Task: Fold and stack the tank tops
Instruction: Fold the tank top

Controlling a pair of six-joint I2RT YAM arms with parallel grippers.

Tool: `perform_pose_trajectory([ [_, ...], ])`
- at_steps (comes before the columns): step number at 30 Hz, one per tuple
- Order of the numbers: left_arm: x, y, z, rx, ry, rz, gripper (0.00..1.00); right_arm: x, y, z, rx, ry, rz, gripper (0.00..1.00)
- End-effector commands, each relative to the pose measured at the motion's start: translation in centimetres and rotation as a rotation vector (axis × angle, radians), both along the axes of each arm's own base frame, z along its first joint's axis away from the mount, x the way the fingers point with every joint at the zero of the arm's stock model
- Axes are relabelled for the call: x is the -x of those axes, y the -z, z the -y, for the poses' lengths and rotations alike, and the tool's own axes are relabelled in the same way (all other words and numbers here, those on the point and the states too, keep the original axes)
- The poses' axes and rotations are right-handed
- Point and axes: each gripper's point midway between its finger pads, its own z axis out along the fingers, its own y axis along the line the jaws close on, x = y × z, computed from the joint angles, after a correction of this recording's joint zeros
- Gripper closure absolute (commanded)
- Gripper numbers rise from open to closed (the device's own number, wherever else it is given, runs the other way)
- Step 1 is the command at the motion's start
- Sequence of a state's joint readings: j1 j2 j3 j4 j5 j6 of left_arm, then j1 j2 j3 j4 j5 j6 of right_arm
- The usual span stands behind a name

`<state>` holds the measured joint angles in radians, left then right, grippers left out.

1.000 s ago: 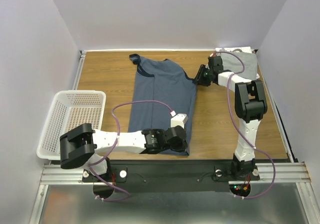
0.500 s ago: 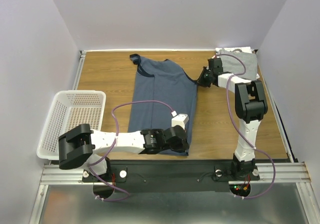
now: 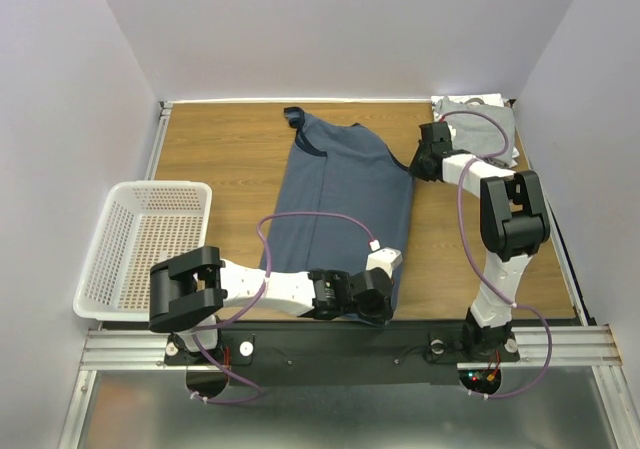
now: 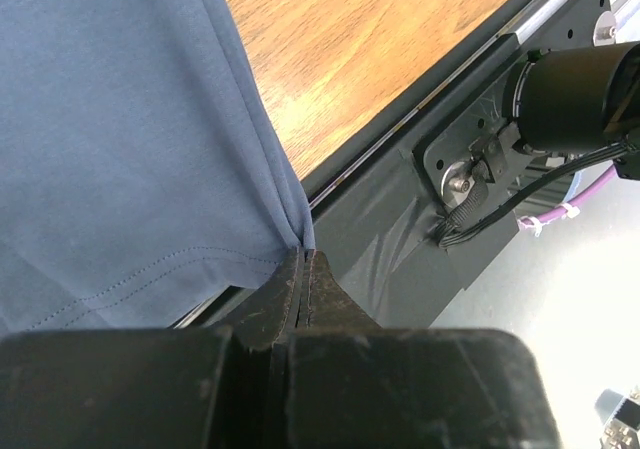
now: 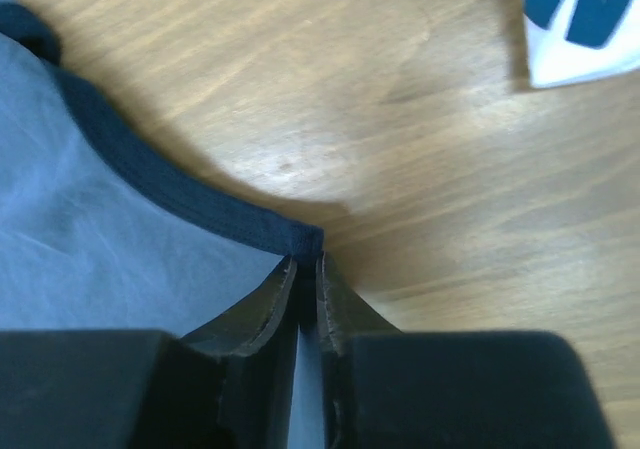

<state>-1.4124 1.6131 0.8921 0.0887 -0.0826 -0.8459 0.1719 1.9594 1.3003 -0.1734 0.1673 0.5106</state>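
Jaws on my left gripper (image 4: pixel 303 264) are pressed together with no gap I can see. They pinch the near right hem corner of the slate-blue tank top (image 3: pixel 345 194) at the near edge of the table (image 3: pixel 220 149). My right gripper (image 5: pixel 304 267) is likewise all but closed, nipping the navy trim at the top's far right edge. The top lies spread flat across mid-table. I count one blue tank top, one white mesh basket (image 3: pixel 140 239) at the left, and a grey and white pile (image 3: pixel 480 119) in the far right corner, whose pieces I cannot count.
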Motion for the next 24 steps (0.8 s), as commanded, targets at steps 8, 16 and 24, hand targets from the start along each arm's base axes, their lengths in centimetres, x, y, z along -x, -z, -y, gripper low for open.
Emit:
perform_pose_trajectory([
  [8,0.2,-2.2,1.3,0.077,0.019,0.016,1.0,-0.4,-0.9,0.7,0.026,0.026,0.036,0.57],
  [16,0.2,-2.2,1.3,0.078,0.016,0.014,1.0,0.4,-0.8,1.4,0.045,0.064,0.034,0.64],
  [24,0.1,-2.2,1.2,0.08,0.011,0.014,1.0,-0.1,-0.5,1.1,0.034,0.06,0.031,0.76],
])
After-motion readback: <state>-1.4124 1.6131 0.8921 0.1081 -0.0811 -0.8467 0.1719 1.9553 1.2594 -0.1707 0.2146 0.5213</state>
